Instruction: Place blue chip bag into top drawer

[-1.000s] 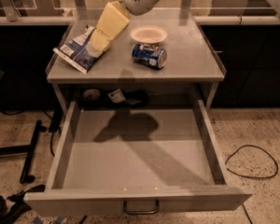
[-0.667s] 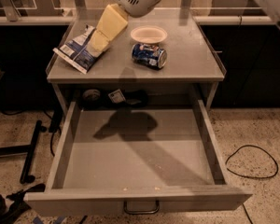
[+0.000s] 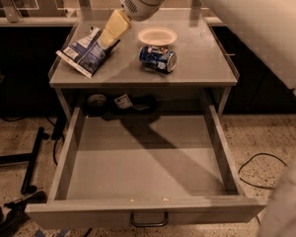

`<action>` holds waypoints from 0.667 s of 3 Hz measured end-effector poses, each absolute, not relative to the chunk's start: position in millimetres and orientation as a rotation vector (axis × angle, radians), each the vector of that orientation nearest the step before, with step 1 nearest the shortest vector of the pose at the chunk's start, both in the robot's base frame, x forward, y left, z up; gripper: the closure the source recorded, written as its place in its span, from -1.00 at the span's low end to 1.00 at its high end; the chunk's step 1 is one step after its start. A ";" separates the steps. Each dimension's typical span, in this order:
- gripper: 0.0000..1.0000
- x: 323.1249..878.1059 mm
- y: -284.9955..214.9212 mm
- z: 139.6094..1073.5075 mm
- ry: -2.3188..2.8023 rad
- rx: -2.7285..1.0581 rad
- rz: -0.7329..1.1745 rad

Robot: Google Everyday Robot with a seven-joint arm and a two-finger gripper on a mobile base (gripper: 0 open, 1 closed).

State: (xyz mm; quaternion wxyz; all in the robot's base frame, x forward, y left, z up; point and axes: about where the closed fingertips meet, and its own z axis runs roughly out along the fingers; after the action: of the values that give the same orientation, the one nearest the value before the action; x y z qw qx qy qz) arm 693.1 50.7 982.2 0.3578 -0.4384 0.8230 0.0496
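The wide grey metal top drawer [image 3: 143, 167] stands open below the flat grey tabletop [image 3: 202, 58]; the bag is not in it, so the job looks barely begun; picking up and dropping in are left. The pale yellow claw [image 3: 112, 29] hangs low over the tabletop's back left; I cannot tell if it is open or closed. The crinkly dark blue chip bag [image 3: 86, 53] lies flat on the tabletop's left side; its long way slants from front-left to back-right.
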 end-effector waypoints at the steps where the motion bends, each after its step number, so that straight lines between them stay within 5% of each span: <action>1: -1.00 746.7 67.3 960.8 2.107 -1.116 0.134; 2: -1.00 786.5 105.4 942.3 2.072 -1.135 0.183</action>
State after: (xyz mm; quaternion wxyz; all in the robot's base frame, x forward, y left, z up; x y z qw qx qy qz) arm 786.5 105.4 942.3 0.3764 -0.4438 0.8101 0.0715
